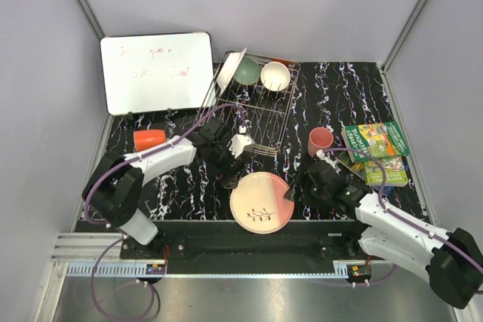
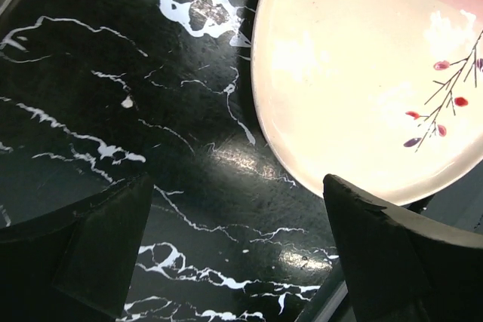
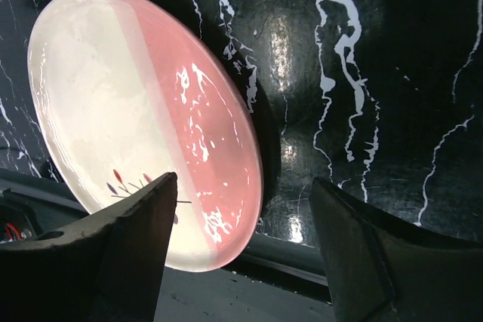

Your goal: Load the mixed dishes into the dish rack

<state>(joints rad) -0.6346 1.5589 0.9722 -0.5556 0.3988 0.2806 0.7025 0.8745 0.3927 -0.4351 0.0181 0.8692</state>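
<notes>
White rectangular whiteboard (image 1: 157,72) lies far left, at the back. Orange mug (image 1: 149,139) lies on its side on the black white-veined marble-look surface (image 1: 339,96), behind the left arm. Left end effector (image 2: 238,186) is spread wide and holds nothing, low over the surface just beside the left rim of the large pink-and-cream plate with twig drawing (image 1: 262,201). That plate sits flat at the near edge, between both end effectors. Behind it is the rectangular silver wire dish rack (image 1: 264,122), which holds the white plate (image 1: 230,69) on edge at its left, then the mint green bowl (image 1: 247,71), then the cream bowl (image 1: 275,75). Right end effector (image 3: 240,186) is spread, with the plate's pink right rim between its fingers; can't tell if there's contact. Small pink cup (image 1: 320,141) stands upright behind the right end effector. Green book (image 1: 375,141) is far right.
</notes>
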